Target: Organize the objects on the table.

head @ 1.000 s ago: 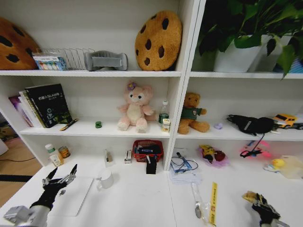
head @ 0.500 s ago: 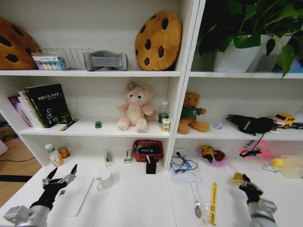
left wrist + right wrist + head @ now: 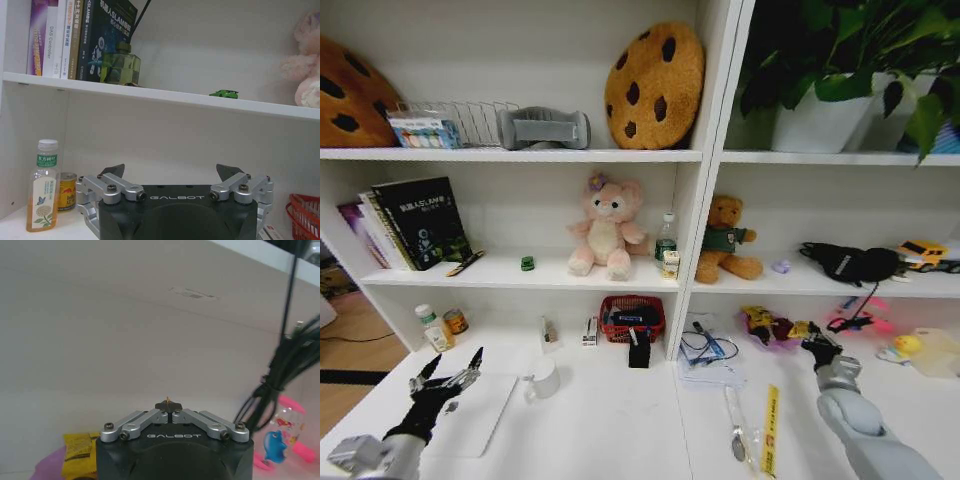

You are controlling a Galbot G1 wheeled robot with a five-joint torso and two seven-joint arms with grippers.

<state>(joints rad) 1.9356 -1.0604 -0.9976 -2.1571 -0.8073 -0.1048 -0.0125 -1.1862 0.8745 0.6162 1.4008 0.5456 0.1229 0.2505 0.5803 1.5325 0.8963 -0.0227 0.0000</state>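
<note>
My left gripper [image 3: 448, 376] hangs open over the slim silver laptop [image 3: 472, 418] at the table's [image 3: 620, 435] front left; its fingers [image 3: 119, 170] hold nothing. A green toy car [image 3: 528, 263] [image 3: 224, 93] sits on the lower shelf. Beside the books there, a dark pen [image 3: 465, 263] lies slanted. My right gripper [image 3: 808, 334] is raised at the right, close to a pinkish-purple bowl [image 3: 772, 330] with yellow packets in it. It is shut on a small yellow object [image 3: 168, 401] that peeks out from its tips.
On the table are a white mug [image 3: 542, 378], a red basket [image 3: 632, 317], papers with a blue cord [image 3: 706, 352], a clear pouch [image 3: 736, 420] and a yellow strip [image 3: 770, 430]. A bottle [image 3: 42, 187] and a can [image 3: 66, 191] stand back left. Plush toys and books fill the shelves.
My right gripper has risen from the table's front right and moved back toward the pinkish-purple bowl under the shelf, still holding the small yellow object. The left arm has stayed put.
</note>
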